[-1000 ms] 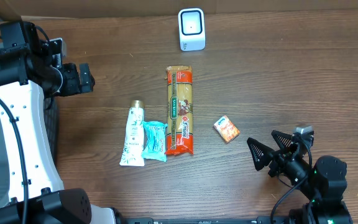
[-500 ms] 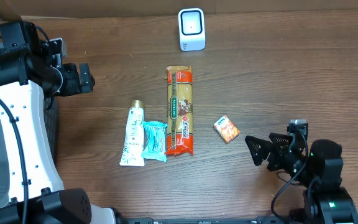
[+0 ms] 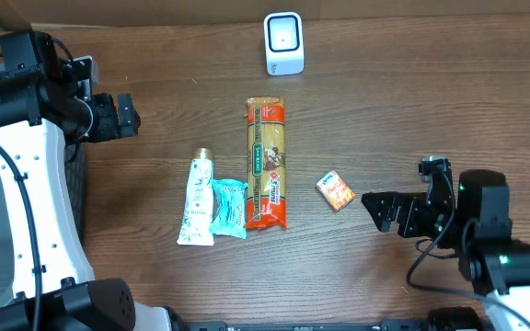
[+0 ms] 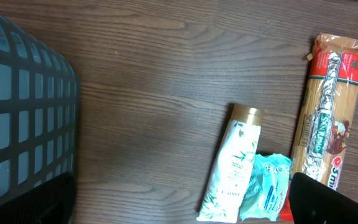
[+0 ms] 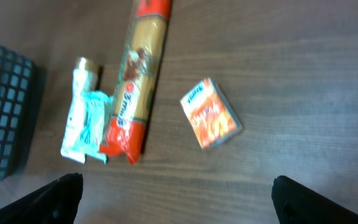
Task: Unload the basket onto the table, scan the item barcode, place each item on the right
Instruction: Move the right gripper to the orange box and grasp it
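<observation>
On the brown wooden table (image 3: 431, 101), the small orange box (image 3: 336, 191) lies near the spaghetti pack (image 3: 266, 164), ahead of the right gripper (image 3: 377, 212) and clear of its fingertips. The white scanner (image 3: 283, 42) stands well apart at the far edge. The right arm sits low, pointing left at the box; its fingers and those of the left gripper (image 3: 127, 115) are spread wide, touching nothing.
</observation>
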Controlling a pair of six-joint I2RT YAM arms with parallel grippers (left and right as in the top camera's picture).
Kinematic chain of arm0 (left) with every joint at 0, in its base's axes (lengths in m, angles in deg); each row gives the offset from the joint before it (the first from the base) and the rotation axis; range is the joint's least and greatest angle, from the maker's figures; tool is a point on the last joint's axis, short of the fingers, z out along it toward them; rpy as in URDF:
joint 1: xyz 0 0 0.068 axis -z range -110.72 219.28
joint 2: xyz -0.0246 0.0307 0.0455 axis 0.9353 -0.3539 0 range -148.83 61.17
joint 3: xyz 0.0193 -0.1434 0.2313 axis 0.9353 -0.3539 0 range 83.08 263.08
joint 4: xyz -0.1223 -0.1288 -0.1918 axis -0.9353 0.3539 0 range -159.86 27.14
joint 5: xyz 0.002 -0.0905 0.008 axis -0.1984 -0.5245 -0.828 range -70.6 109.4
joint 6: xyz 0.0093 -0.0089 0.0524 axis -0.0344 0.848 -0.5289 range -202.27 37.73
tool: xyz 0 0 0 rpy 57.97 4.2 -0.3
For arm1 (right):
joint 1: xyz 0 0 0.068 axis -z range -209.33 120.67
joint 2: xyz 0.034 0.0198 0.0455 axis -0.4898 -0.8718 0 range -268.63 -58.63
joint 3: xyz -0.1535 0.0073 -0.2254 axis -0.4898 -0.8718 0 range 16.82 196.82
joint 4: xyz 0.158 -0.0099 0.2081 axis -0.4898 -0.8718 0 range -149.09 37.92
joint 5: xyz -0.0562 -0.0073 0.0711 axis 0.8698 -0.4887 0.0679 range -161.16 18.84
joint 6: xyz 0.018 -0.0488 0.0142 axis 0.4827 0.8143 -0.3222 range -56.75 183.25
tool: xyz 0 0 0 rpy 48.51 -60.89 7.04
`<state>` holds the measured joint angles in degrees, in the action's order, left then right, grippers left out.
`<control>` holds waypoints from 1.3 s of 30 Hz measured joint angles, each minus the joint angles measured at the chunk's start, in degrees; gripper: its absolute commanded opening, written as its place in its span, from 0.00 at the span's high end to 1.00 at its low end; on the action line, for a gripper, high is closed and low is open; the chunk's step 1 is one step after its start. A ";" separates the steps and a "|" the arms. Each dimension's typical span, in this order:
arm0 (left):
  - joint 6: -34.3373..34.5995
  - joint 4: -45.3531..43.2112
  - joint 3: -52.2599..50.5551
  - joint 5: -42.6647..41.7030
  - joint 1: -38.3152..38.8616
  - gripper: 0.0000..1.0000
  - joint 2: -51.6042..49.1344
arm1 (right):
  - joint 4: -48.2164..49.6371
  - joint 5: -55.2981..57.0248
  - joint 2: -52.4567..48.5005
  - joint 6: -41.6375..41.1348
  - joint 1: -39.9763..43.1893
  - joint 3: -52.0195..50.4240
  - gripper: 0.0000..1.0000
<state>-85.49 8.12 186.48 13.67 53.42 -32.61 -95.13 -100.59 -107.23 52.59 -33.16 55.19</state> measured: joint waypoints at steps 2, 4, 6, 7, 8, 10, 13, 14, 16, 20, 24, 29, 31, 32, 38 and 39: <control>0.00 0.02 0.00 0.00 0.00 0.00 0.00 | -2.14 -0.15 -2.38 0.42 0.00 1.79 0.00; 0.00 0.02 0.00 0.00 0.00 0.00 0.00 | -4.17 -0.17 -5.09 0.63 0.00 3.65 0.00; 0.02 0.02 0.00 0.00 0.00 0.00 0.00 | -4.72 -0.42 -7.02 0.83 0.00 4.66 0.00; 0.02 0.00 0.00 0.00 0.00 0.00 0.00 | -4.61 -0.92 -7.87 0.87 0.00 4.85 0.00; 0.00 0.00 0.00 0.00 0.00 0.00 0.00 | -4.44 -1.53 -8.52 0.96 0.00 4.92 0.00; 0.02 0.02 0.00 0.00 0.00 0.00 0.00 | -3.91 -2.86 -9.62 1.03 0.00 4.92 0.00; 0.02 0.00 0.00 0.00 0.00 0.00 0.00 | -2.78 -4.35 -10.62 1.27 0.00 4.92 0.00; 0.00 0.00 0.00 0.00 0.00 0.00 0.00 | -2.58 -4.76 -10.82 1.38 0.00 4.92 0.00; 0.00 0.00 0.00 0.00 0.00 0.00 0.00 | -2.27 -5.14 -10.84 1.49 0.00 4.92 0.00; 0.00 0.00 0.00 0.00 0.00 0.00 0.00 | -0.98 -5.77 -10.82 1.77 -0.02 4.92 0.04; 0.02 0.00 0.00 0.00 0.00 0.00 0.00 | -0.15 -5.95 -11.43 1.95 -0.02 5.97 0.08; 0.00 0.00 0.00 0.02 0.00 0.00 0.00 | -5.07 -4.22 -16.68 3.32 -0.44 13.09 0.11; 0.02 0.00 0.00 0.02 0.00 0.00 0.00 | -8.41 -1.97 -19.87 4.48 -1.38 17.20 0.10; 0.00 0.00 0.00 0.00 0.00 0.00 0.00 | -10.82 -0.13 -21.92 5.29 -2.25 19.74 0.07; 0.00 0.02 0.00 0.00 0.00 0.00 0.00 | -14.97 8.22 -30.23 9.03 -6.40 26.56 0.01; 0.02 0.00 0.00 0.00 0.00 0.00 0.00 | -15.02 9.16 -31.30 9.84 -6.80 26.56 0.06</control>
<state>-85.47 8.12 186.48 13.67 53.42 -32.61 -110.15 -91.43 -138.53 62.43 -39.96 81.75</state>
